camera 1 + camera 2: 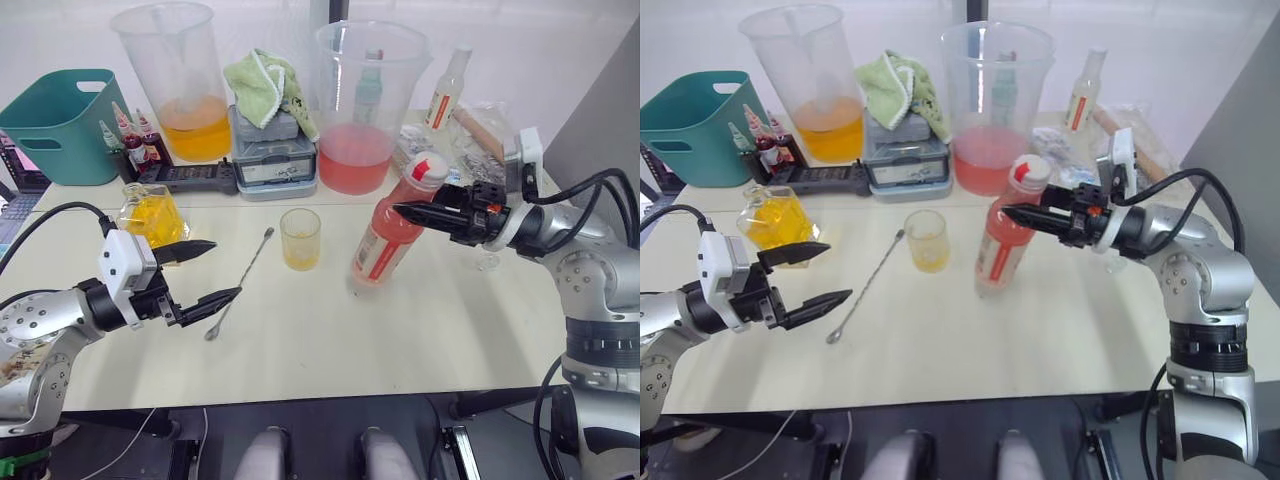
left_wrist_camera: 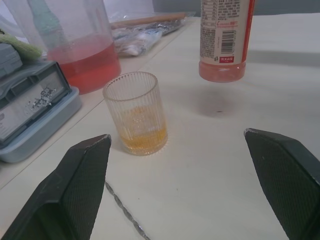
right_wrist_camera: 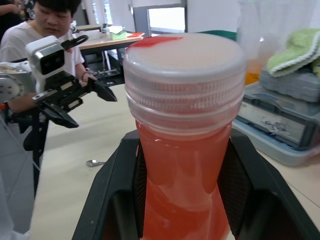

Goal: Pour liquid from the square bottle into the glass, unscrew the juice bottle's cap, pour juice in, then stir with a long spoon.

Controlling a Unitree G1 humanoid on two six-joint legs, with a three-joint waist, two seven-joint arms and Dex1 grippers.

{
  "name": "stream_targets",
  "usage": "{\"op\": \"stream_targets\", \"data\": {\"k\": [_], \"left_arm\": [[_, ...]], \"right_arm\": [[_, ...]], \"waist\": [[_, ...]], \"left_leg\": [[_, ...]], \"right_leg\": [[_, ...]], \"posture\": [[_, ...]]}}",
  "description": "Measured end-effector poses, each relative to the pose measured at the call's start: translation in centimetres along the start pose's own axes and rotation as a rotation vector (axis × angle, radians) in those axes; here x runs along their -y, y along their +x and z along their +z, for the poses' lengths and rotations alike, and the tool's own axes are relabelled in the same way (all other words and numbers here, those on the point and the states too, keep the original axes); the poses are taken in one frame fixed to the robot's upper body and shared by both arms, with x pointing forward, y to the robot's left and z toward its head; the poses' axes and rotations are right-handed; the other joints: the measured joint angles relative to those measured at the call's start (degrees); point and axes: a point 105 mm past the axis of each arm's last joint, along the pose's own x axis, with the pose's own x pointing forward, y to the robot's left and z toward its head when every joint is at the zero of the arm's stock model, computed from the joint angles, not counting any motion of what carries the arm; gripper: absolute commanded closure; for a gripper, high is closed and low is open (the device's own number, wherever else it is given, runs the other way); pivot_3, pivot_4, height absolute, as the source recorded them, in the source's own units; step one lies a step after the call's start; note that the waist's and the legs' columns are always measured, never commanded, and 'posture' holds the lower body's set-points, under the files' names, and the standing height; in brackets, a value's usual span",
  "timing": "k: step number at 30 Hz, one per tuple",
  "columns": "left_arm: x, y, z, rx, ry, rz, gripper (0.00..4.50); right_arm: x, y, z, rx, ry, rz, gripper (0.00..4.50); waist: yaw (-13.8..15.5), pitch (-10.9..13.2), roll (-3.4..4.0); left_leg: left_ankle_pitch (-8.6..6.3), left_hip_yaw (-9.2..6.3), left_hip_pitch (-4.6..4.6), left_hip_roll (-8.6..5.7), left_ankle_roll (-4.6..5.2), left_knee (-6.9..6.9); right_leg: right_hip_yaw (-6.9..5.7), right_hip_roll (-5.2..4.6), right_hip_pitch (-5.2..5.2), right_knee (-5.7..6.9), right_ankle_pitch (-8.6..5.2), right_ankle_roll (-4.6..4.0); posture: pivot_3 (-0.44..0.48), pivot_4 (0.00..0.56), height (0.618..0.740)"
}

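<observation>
The right gripper pinches the neck of the juice bottle just below its white cap, which is on; the bottle leans, its base lifted slightly above the table. Just beyond the bottle, toward the left gripper, stands the glass holding a little yellow liquid. The left gripper hovers with its 2 fingers spread wide and empty. The long spoon lies flat just past its fingertips. The square bottle stands right beside that gripper, on its far side.
</observation>
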Motion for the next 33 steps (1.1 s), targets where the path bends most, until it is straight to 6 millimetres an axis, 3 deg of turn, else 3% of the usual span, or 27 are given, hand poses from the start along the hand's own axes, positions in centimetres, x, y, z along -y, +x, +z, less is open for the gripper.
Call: {"op": "stream_targets", "data": {"k": [3, 8, 13, 17, 22, 31, 33], "left_arm": [[0.1, 0.2, 0.0, -0.001, -0.003, -0.01, 0.0], [0.2, 0.4, 0.0, -0.007, -0.006, -0.02, 0.0], [0.5, 1.1, 0.3, 0.005, -0.001, -0.074, 0.0], [0.4, 1.9, 0.0, 0.012, -0.019, -0.118, 0.0], [0.6, 2.4, -0.3, 0.01, -0.036, -0.171, 0.0], [0.5, 3.0, 0.0, 0.016, -0.039, -0.227, 0.0], [0.6, 3.0, 0.0, 0.015, -0.041, -0.233, 0.0]], "right_arm": [[-0.3, 0.1, -0.4, -0.013, -0.01, -0.021, 3.08], [-0.4, 0.7, -2.3, -0.036, -0.022, -0.224, 3.08], [-3.0, 1.4, -3.4, -0.046, -0.008, -0.338, 3.08], [-4.6, 2.1, -5.4, -0.052, 0.062, -0.453, 3.08], [-5.0, 2.2, -5.1, -0.027, 0.052, -0.585, 3.08], [-6.8, 2.6, -5.7, -0.036, 0.089, -0.636, 3.08], [-6.9, 2.7, -5.7, -0.041, 0.097, -0.628, 2.06]], "waist": [[0.06, 0.0, 0.0], [0.16, 0.0, 0.0], [0.16, -0.01, -0.02], [0.12, -0.01, -0.02], [-0.02, -0.01, -0.02], [-0.18, -0.03, -0.04], [-0.24, -0.03, -0.04]], "left_leg": [[0.0, 0.0, 0.0, -0.01, 0.0, 0.0], [0.0, 0.01, -0.01, -0.02, -0.01, 0.01], [0.0, -0.01, -0.01, -0.01, -0.01, 0.01], [0.05, 0.0, 0.02, -0.03, -0.07, 0.06], [0.06, -0.01, 0.09, -0.02, -0.08, 0.07], [0.06, -0.01, 0.14, -0.01, -0.08, 0.07], [0.06, -0.01, 0.16, -0.01, -0.08, 0.07]], "right_leg": [[0.0, -0.01, 0.0, 0.0, 0.0, 0.0], [0.02, -0.02, -0.06, 0.11, 0.0, 0.0], [0.0, -0.02, -0.08, 0.2, 0.0, 0.0], [0.01, 0.0, -0.06, 0.21, 0.0, 0.0], [-0.01, 0.02, -0.05, 0.31, 0.0, 0.0], [-0.04, 0.05, -0.01, 0.31, 0.0, 0.0], [-0.04, 0.05, 0.0, 0.31, 0.0, -0.01]], "posture": [[0.0, 0.15, 0.74], [0.0, 0.15, 0.74], [0.0, 0.15, 0.74], [0.0, 0.15, 0.74], [0.0, 0.15, 0.74], [0.0, 0.15, 0.74], [0.0, 0.15, 0.74]]}}
